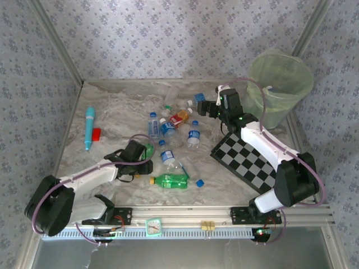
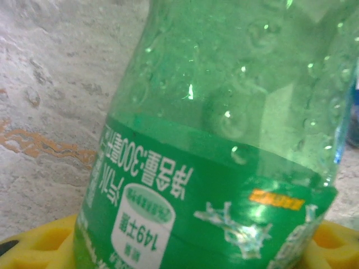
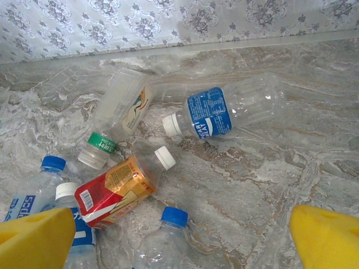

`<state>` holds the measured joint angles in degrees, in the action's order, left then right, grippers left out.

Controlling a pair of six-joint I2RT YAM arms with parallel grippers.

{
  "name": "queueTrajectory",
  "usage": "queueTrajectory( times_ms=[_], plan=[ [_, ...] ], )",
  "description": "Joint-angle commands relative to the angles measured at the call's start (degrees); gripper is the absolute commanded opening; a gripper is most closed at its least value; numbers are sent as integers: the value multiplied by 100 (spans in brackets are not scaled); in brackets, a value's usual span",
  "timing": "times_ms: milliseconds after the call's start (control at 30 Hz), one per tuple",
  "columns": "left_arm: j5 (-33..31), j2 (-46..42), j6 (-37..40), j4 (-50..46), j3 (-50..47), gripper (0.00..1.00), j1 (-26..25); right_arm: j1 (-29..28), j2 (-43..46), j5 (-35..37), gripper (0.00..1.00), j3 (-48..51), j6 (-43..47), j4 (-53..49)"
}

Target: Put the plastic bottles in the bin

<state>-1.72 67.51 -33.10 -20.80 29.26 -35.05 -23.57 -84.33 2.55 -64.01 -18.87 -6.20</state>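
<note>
A: Where is the left gripper seen?

B: It is seen low over the table, near and left of the middle; a green bottle is set between its yellow pads, and a pad is seen at each side of the label; the jaws are placed either side of the bottle, but whether it is squeezed cannot be told.

A: And the right gripper?

B: It is held above the far part of the heap, left of the bin; its jaws are spread wide and nothing is held between them; below it a red-orange bottle is seen on its side, with a blue-label bottle and a green-band bottle laid just beyond it.

A: Where are the bottles found?

B: The bottles are scattered over the middle of the table, most of them laid flat; a second green bottle, yellow-capped, is laid on its side at the near edge of the heap, just right of the left gripper; a small blue cap is seen just beside its base.

A: And the bin?

B: The bin is stood upright in the far right corner, well apart from the left gripper; what is inside it cannot be told; a checkerboard is laid near it, under the right arm; a turquoise tube is laid at the left, apart from the heap.
</note>
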Motion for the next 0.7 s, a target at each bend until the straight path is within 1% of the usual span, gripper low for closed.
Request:
queueTrajectory(
  times_ms=[0, 167, 200, 300, 400, 467, 567, 667],
  plan=[
    [-175, -341, -192, 229, 187, 46, -40, -26, -15, -70, 100, -187, -98, -122],
    [-276, -672, -448, 918, 420, 46, -44, -39, -87, -363, 100, -384, -222, -313],
    [-292, -694, -460, 1121, 485, 46, -39, -51, -113, -407, 100, -592, -267, -381],
    [-331, -621, -424, 1787, 644, 46, -42, -80, -203, -838, 100, -765, -324, -392],
    [-261, -339, -373, 2563, 771, 46, -39, -156, -274, -1402, 100, -797, -459, -125],
    [-142, -56, -363, 3029, 891, 46, -38, -245, -307, -1614, 100, -805, -495, 26],
    [257, 459, -354, 3726, 1170, 46, -42, -373, -338, -1998, 100, -802, -535, 267],
    [669, 930, -327, 4235, 1530, 46, -43, -434, -356, -2582, 100, -700, -611, 693]
  ],
)
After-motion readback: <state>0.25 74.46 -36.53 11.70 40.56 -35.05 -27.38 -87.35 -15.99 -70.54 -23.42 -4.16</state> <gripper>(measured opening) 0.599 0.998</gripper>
